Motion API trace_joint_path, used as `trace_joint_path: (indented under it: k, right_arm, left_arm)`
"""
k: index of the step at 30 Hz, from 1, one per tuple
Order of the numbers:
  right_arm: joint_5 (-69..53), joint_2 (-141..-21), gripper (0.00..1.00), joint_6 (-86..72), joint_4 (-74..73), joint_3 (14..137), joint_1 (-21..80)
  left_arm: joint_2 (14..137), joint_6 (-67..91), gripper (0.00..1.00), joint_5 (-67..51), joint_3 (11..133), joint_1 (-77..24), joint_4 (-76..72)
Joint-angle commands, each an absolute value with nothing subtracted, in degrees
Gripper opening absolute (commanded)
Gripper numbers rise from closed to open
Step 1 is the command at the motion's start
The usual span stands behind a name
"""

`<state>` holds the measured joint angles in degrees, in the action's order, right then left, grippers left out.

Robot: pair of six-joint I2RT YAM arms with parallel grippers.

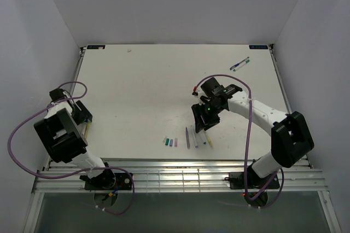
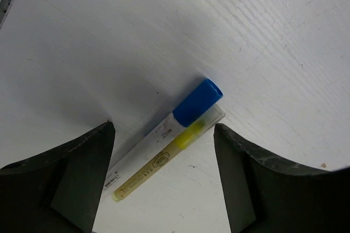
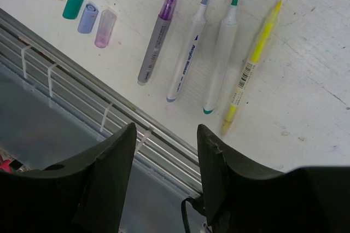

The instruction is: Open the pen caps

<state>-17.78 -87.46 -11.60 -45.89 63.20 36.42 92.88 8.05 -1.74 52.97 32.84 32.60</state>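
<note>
Caps point(image 3: 87, 17) in row, 4 uncapped pens point(image 3: 188, 48) beside (L claw point(image 2: 164, 129) wide)

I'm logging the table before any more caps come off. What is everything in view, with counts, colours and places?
loose stubby plastic pen caps: four; pale yellow, green, blue, purple; in a row by the near edge
uncapped thin marker pens: four; purple, blue, green and yellow tips; side by side, right of the caps
capped marker pens: two; one blue cap, one yellow pen with a clear cap; left edge, lying together
far marker pens: two; greenish and bluish; far right corner
flat white table: one; white
purple cables: two; one along each arm
left claw: black; open, astride the capped pair
right claw: black; open, empty, over the far ends of the uncapped pens
</note>
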Motion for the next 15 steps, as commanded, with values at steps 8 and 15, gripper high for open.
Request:
trace_joint_path:
  k: [8,15]
  right_arm:
    - [-17.9,-84.6,0.55,-11.8,-44.5,62.0,36.8]
    - [-17.8,-85.0,0.55,-11.9,-44.6,62.8,37.1]
  left_arm:
    - [92.6,9.1,0.74,-3.4,51.5,32.4,36.0]
    - [92.8,10.1,0.65,-3.8,51.1,32.3,36.6]
